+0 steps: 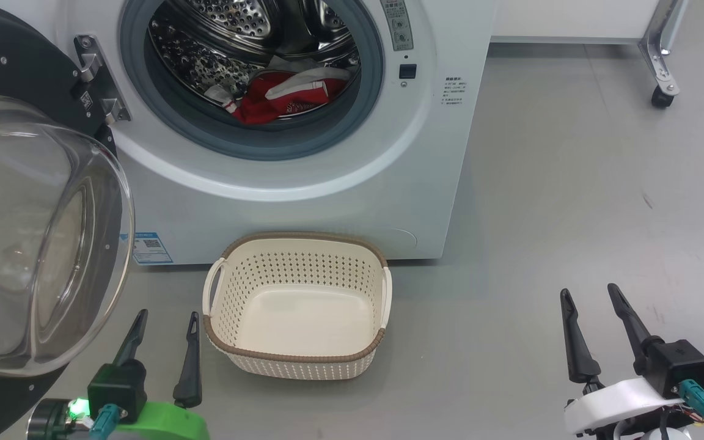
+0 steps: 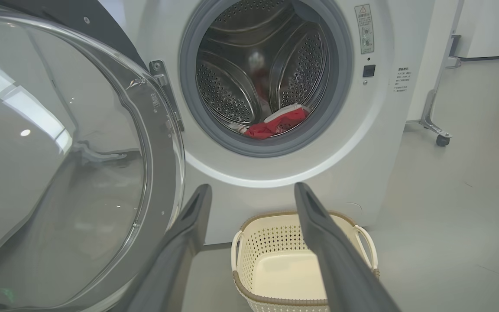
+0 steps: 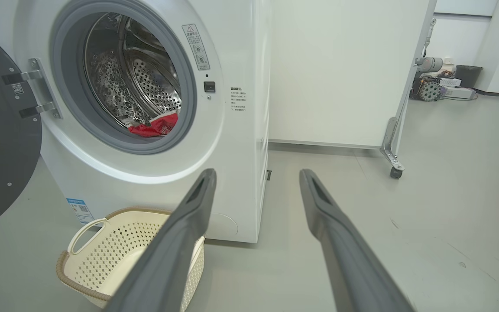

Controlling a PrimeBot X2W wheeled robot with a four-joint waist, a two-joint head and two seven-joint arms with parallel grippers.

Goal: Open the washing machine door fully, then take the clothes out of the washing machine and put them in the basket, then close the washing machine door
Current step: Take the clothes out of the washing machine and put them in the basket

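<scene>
The black-rimmed glass washing machine door (image 1: pixel 34 244) hangs open beside the left gripper (image 1: pixel 168 314), which gapes empty like the right gripper (image 1: pixel 588 289). Red-and-white clothes (image 1: pixel 285 95) lie in the steel drum (image 1: pixel 217 36) of the white washing machine (image 1: pixel 303 183), with the cream perforated basket (image 1: pixel 303 236) on the grey floor (image 1: pixel 541 214) against its front.

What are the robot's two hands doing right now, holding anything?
Left hand: open, holding nothing.
Right hand: open, holding nothing.

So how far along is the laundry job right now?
Done: the washing machine door is swung open. In hand: nothing, the left gripper and right gripper are both open and empty. Left: the clothes lie inside the washing machine, the basket is empty, and the door needs closing.
</scene>
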